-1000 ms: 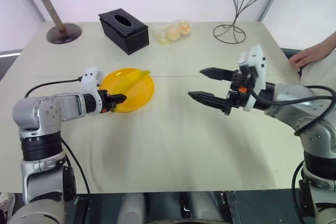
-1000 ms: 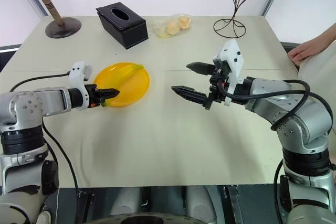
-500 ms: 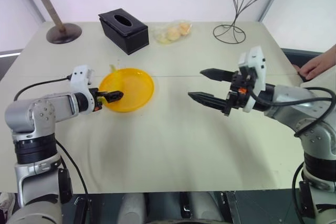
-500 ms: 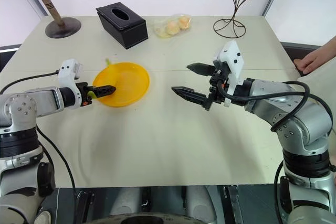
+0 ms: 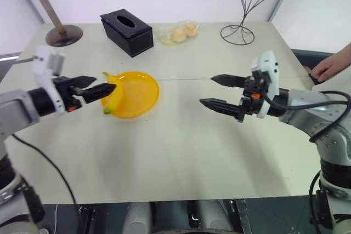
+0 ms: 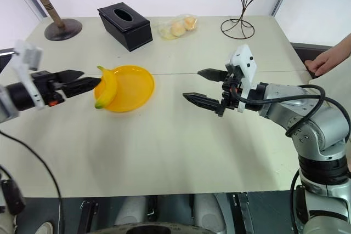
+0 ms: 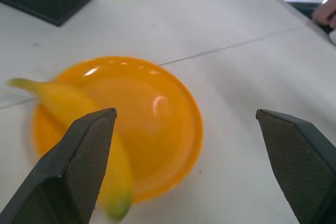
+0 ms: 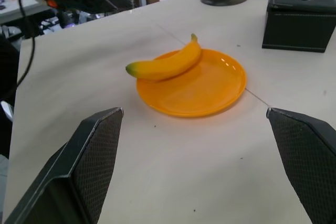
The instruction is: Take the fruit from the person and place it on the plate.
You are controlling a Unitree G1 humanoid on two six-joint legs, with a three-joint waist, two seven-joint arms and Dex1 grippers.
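Note:
The fruit, a curved yellow banana (image 5: 112,98) with a greenish tip, lies along the left edge of the plate (image 5: 140,92), its tip hanging over the rim. The wrist views also show the banana (image 8: 167,63) resting on the yellow-orange plate (image 7: 157,129). My left gripper (image 5: 104,83) hovers open just left of the banana, apart from it, with nothing between its fingers. My right gripper (image 5: 207,90) hangs open and empty over the table's middle, pointing towards the plate. The person's hand (image 5: 332,67) rests at the table's far right edge.
A black tissue box (image 5: 126,31), a clear bag of small round fruits (image 5: 178,32), a wire stand (image 5: 238,31) and a wooden stand (image 5: 55,23) line the back of the table. Bare tabletop lies between the plate and the right gripper.
My left gripper has opened and let go of the banana, which now lies on the plate's left edge. The left arm has drawn back, up and to the left. The right arm kept still.

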